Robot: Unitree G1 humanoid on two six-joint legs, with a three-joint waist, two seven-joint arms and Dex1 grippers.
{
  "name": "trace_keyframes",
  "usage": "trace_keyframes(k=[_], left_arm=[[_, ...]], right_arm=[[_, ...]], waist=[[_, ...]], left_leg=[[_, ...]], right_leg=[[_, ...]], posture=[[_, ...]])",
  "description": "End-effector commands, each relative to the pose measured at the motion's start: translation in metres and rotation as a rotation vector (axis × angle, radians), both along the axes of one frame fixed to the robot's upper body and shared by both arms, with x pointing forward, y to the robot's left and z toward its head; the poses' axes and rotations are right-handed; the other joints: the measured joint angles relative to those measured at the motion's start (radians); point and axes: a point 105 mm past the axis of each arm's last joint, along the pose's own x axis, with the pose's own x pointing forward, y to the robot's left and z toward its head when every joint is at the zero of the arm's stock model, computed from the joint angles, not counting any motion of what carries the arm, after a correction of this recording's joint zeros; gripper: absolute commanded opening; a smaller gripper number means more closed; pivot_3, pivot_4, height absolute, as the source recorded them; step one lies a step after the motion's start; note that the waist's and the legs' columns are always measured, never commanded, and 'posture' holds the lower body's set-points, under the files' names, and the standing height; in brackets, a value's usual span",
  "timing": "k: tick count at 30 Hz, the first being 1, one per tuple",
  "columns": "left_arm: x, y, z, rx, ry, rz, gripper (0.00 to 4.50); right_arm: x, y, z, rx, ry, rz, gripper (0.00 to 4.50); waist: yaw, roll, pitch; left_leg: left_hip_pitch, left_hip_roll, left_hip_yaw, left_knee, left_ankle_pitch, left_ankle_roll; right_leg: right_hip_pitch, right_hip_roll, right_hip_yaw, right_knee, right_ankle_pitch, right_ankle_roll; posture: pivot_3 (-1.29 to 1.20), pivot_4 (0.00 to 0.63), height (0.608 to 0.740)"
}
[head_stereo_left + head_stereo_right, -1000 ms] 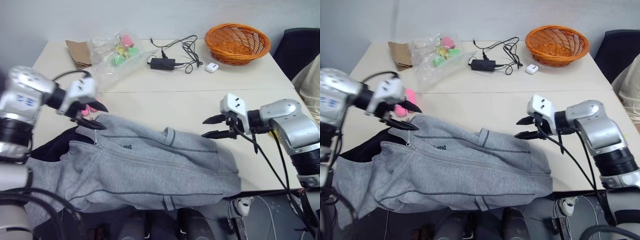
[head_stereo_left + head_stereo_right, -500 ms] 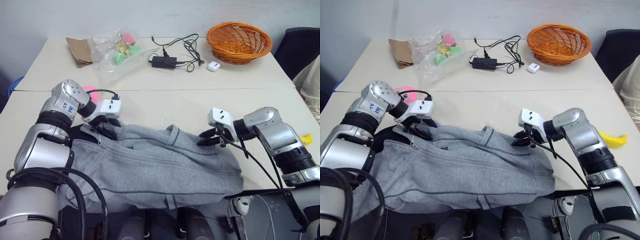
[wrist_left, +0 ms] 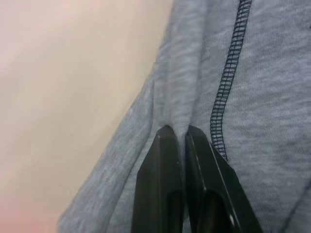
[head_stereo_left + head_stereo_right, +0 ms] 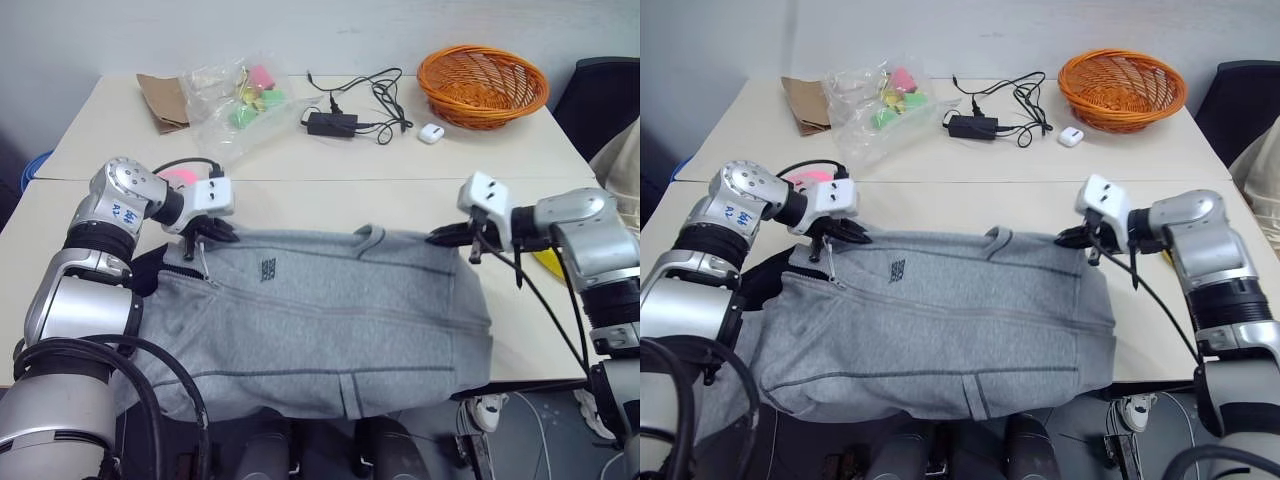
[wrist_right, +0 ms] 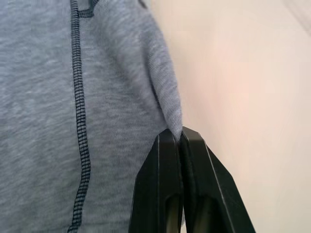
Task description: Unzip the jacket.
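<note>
From the head camera: the jacket (image 4: 320, 320) is lying spread across the near edge of the desk (image 4: 330, 205), front part hanging over toward the robot. Left tool (image 4: 212, 236) is at the jacket's far left corner by the collar, pinched together on a fold of the fabric. Right tool (image 4: 447, 236) is at the far right corner, also clamped on the fleece edge. The cloth between them looks pulled fairly flat, with a small loop sticking up in the middle of the far edge. Further back on the desk there's an orange basket (image 4: 483, 86), a black charger with cables (image 4: 332, 122), a small white case (image 4: 431, 132), a clear bag with coloured bits (image 4: 238, 100) and a brown paper piece (image 4: 162, 100).

Left wrist camera: the left tool's two black fingers (image 3: 163, 179) are squeezed onto a ridge of grey fleece, just beside a dark stitched seam (image 3: 226, 92), with bare desk next to it.

Right wrist camera: same deal, fingers (image 5: 167, 184) closed right on the rolled edge of the jacket, seam line (image 5: 80, 121) running nearby, desk surface beside it.
</note>
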Motion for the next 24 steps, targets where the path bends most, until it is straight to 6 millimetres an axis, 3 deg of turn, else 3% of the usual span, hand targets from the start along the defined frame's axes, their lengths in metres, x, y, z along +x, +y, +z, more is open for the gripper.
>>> trace_keyframes(k=[1, 3, 10, 13, 20, 22, 24], left_arm=[[0.003, 0.008, -0.003, 0.036, -0.047, 0.026, 0.03], [0.003, 0.005, -0.012, 0.043, -0.043, 0.025, 0.03], [0.007, -0.001, -0.016, -0.004, -0.047, 0.057, 0.03], [0.008, 0.007, -0.007, -0.085, -0.050, 0.111, 0.69], [0.003, 0.030, 0.033, -0.392, -0.051, 0.247, 2.91], [-0.001, 0.039, 0.061, -0.579, -0.047, 0.299, 3.44], [-0.006, 0.051, 0.085, -0.752, -0.049, 0.356, 3.44]], right_arm=[[0.014, -0.022, 0.008, -0.018, -0.118, -0.152, 0.00], [0.019, -0.017, -0.002, -0.026, -0.123, -0.164, 0.00], [0.024, -0.013, -0.011, -0.030, -0.106, -0.182, 0.00], [0.021, -0.020, -0.008, -0.036, -0.113, -0.192, 0.63], [0.007, -0.024, 0.020, -0.019, -0.193, -0.192, 3.08], [-0.003, -0.012, 0.041, 0.062, -0.214, -0.167, 3.66], [-0.019, 0.006, 0.064, 0.182, -0.218, -0.109, 3.66]], waist=[[-0.002, 0.000, 0.000], [-0.002, 0.000, 0.000], [0.000, 0.000, 0.000], [-0.002, 0.000, 0.000], [-0.005, 0.000, 0.000], [-0.007, 0.000, 0.000], [-0.008, 0.000, 0.000]], left_leg=[[0.000, 0.000, 0.000, 0.000, 0.000, 0.000], [0.000, 0.000, 0.001, 0.000, 0.000, 0.000], [0.000, -0.002, 0.000, 0.000, 0.001, 0.001], [0.000, -0.003, 0.000, 0.000, 0.001, 0.002], [0.000, -0.002, 0.000, -0.001, 0.001, 0.002], [0.000, -0.002, 0.000, -0.001, 0.001, 0.002], [0.000, -0.002, 0.000, -0.001, 0.001, 0.002]], right_leg=[[0.000, 0.000, 0.000, 0.000, 0.000, 0.000], [0.000, 0.000, 0.000, 0.001, 0.000, 0.000], [0.000, -0.002, 0.000, 0.001, 0.000, 0.001], [0.000, -0.002, 0.000, 0.001, 0.000, 0.001], [-0.001, -0.001, 0.000, 0.001, 0.000, 0.001], [-0.001, -0.001, 0.000, 0.001, 0.000, 0.001], [-0.001, -0.001, 0.000, 0.001, 0.000, 0.001]], posture=[[0.00, 0.150, 0.740], [0.00, 0.150, 0.740], [0.00, 0.150, 0.740], [0.00, 0.150, 0.740], [0.00, 0.150, 0.740], [0.00, 0.150, 0.740], [0.00, 0.150, 0.740]])
